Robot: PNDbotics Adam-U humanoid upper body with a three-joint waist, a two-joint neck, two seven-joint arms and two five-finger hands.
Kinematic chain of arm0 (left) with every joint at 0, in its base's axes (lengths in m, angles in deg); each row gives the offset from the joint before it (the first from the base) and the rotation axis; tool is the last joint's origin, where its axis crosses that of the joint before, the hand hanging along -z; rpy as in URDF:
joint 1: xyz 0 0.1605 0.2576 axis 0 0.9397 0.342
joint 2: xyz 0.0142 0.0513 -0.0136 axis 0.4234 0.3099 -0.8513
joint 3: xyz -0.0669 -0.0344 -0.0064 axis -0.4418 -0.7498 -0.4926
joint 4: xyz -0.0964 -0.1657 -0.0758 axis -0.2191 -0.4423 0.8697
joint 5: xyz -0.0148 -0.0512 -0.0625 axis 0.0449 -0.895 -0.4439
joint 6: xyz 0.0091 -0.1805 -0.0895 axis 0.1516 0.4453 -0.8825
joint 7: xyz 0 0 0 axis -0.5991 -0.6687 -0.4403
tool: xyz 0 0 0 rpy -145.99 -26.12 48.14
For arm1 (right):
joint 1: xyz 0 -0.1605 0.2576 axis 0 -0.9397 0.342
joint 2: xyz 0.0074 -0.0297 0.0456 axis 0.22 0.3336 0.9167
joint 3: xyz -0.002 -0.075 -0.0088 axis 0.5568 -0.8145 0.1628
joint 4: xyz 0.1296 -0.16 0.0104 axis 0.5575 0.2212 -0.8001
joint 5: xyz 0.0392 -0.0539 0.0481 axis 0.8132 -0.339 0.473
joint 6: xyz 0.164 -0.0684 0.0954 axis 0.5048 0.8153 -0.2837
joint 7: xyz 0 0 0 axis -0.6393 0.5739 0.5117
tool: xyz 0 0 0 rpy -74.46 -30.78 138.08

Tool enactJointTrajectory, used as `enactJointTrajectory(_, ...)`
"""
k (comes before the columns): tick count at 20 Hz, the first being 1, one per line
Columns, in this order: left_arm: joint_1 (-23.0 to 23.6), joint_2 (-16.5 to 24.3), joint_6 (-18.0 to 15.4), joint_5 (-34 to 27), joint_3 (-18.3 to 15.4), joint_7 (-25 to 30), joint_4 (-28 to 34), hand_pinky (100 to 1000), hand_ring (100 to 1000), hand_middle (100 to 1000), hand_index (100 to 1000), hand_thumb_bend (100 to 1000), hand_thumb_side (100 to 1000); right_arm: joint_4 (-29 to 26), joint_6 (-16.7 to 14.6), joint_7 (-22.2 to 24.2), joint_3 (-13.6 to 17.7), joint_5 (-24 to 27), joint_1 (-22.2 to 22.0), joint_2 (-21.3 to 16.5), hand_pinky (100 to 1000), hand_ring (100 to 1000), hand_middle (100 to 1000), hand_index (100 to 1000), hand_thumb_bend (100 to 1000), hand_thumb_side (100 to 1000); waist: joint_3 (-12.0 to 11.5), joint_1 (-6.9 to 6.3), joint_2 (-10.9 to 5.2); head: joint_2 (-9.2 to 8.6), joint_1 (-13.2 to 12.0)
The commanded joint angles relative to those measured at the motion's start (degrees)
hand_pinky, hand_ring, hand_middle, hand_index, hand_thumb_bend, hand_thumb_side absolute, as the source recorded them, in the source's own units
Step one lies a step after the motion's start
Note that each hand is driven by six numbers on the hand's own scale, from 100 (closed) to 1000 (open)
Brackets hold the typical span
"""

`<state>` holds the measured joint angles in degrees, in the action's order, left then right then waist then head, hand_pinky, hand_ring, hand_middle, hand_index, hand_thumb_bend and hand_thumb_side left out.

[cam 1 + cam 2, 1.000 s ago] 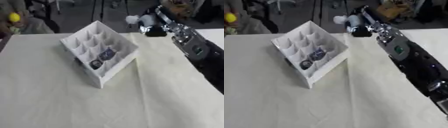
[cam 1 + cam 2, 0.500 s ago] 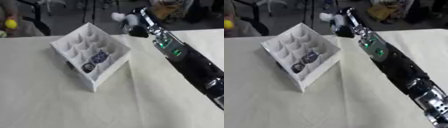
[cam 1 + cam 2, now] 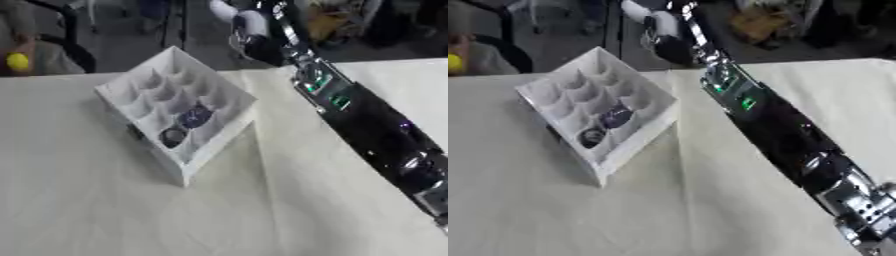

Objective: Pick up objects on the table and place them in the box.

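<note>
- Toward the far left part of the bench (image 3: 262,210), a white box (image 3: 175,107) sits turned diamond-wise, one corner pointing at the far edge and one at the near edge; its inside is split into a grid of small cells.
- Two cells on its near-right side are filled: a bluish-purple object (image 3: 194,117) in one, a dark round object (image 3: 171,136) in the cell next to it, closer to the near corner. I cannot make out what either one is.
- From the near right corner, the robot's right arm (image 3: 367,130) stretches diagonally across the bench to beyond the far edge, passing just beside the box's right corner.
- The right hand (image 3: 658,30) is past the far edge, above the floor behind the bench; whether its fingers are spread or curled cannot be told.
- A white rounded shape (image 3: 636,9) shows at the hand, but I cannot tell if it is held.
</note>
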<state>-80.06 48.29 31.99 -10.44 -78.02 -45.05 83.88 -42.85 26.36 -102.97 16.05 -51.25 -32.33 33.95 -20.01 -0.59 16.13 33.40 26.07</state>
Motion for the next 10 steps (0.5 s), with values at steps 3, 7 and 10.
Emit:
enactJointTrajectory(3,-1.1,0.5,0.0,-0.8,0.4,0.7,1.1,725,781,794,882,263,939,-3.7,-4.1,7.4,-1.3,-1.8,1.8,0.0,158,100,558,458,100,366,-0.1,0.93,0.12,-2.44,8.0)
enactJointTrajectory(7,-1.5,0.4,-0.1,-1.0,0.5,0.9,1.1,725,781,794,881,265,937,-5.0,-6.4,13.3,-2.0,-2.4,1.9,0.7,166,100,559,459,100,377,0.0,1.02,0.25,-2.91,9.9)
enactJointTrajectory(10,-1.6,0.4,0.0,-1.1,0.6,1.0,1.1,725,781,793,882,265,937,-5.6,-6.8,15.9,-2.7,-1.4,2.2,1.8,167,100,556,455,100,386,0.1,0.97,0.35,-2.41,8.1)
